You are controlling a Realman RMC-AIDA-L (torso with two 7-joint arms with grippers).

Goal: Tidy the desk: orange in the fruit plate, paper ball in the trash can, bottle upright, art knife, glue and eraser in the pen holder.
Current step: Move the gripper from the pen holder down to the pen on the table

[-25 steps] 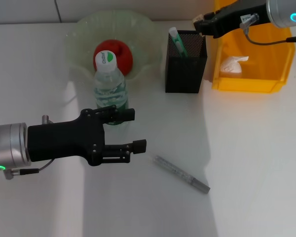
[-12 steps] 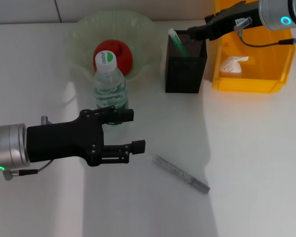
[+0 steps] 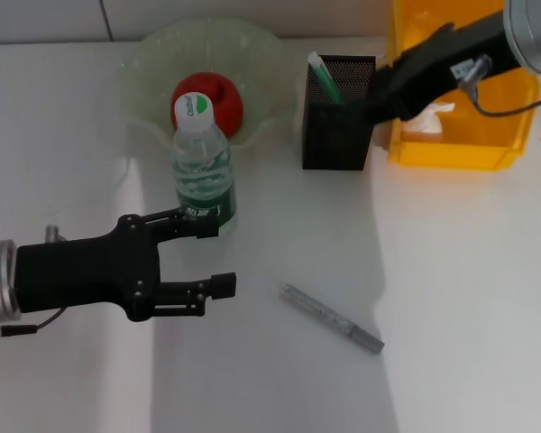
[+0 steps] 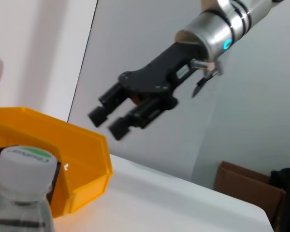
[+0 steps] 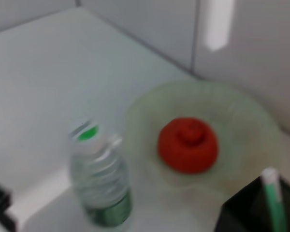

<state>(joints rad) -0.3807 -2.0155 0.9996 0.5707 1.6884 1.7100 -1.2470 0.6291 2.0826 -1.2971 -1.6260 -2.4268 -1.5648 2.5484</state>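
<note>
The bottle [image 3: 201, 167] stands upright on the desk [image 3: 469, 298], in front of the fruit plate [image 3: 269, 54], which holds the orange [image 3: 224, 104]. My left gripper [image 3: 215, 255] is open and empty, just in front of the bottle. The pen holder [image 3: 338, 126] holds a green-and-white glue stick [image 3: 324, 77]. My right gripper [image 3: 379, 92] hangs open and empty at the pen holder's right edge; it also shows in the left wrist view [image 4: 108, 122]. The paper ball [image 3: 430, 124] lies in the trash can [image 3: 451, 155]. The art knife [image 3: 332, 317] lies on the desk. The eraser is out of view.
The right wrist view shows the bottle [image 5: 102, 186], the orange [image 5: 188, 144], the plate [image 5: 251, 113] and the pen holder [image 5: 249, 215]. The trash can [image 4: 72, 159] stands at the desk's far right, close beside the pen holder.
My left gripper has drawn back from the bottle, to the left and toward me. My right gripper has moved from above the pen holder to its right edge.
</note>
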